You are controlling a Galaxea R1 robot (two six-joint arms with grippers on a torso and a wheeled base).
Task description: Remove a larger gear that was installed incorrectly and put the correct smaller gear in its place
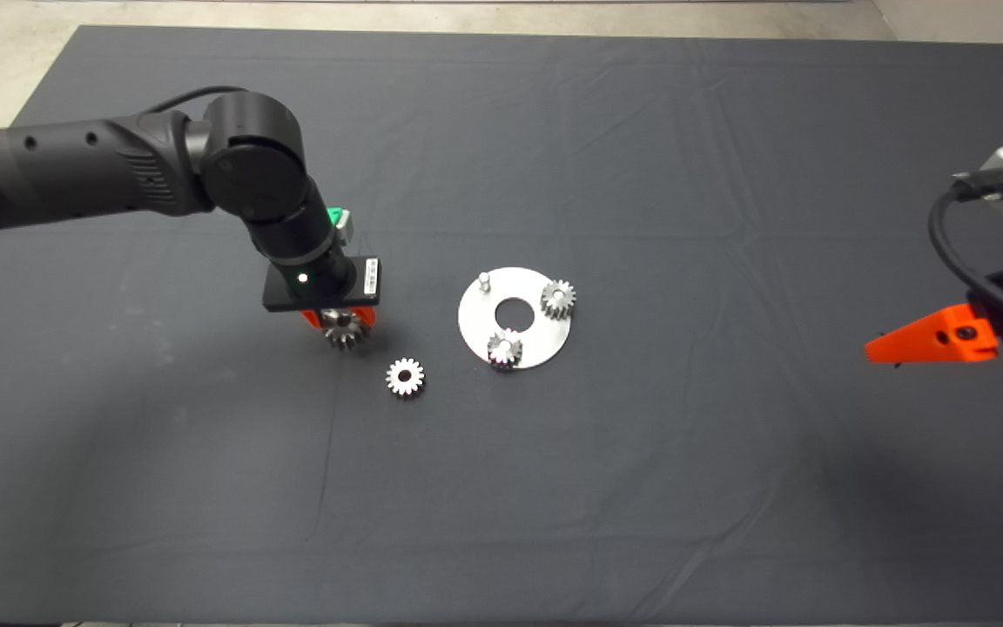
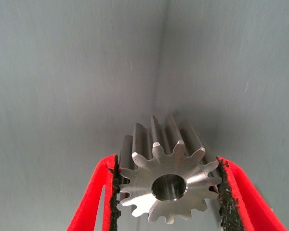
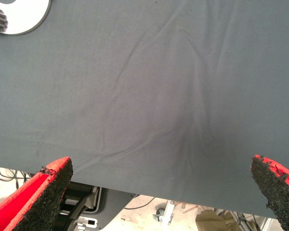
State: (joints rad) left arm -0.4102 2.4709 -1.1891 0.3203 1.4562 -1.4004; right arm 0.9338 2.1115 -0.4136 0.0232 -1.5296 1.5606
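Observation:
My left gripper (image 1: 343, 326) is shut on the larger gear (image 1: 345, 333), left of the round silver plate (image 1: 545, 335). In the left wrist view the gear (image 2: 168, 185) shows coarse deep teeth and a dark bore, clamped between the two red fingers (image 2: 98, 192). I cannot tell whether it touches the mat. The smaller gear (image 1: 405, 376) lies flat on the mat between the held gear and the plate. The plate carries two small gears (image 1: 558, 299) (image 1: 505, 348) and one bare peg (image 1: 484, 280). My right gripper (image 1: 880, 352) is open and empty at the right edge.
The plate has a round centre hole (image 1: 514, 311). The right wrist view shows the plate's edge (image 3: 26, 21), wrinkled mat, the mat's edge and floor clutter beyond it (image 3: 135, 216).

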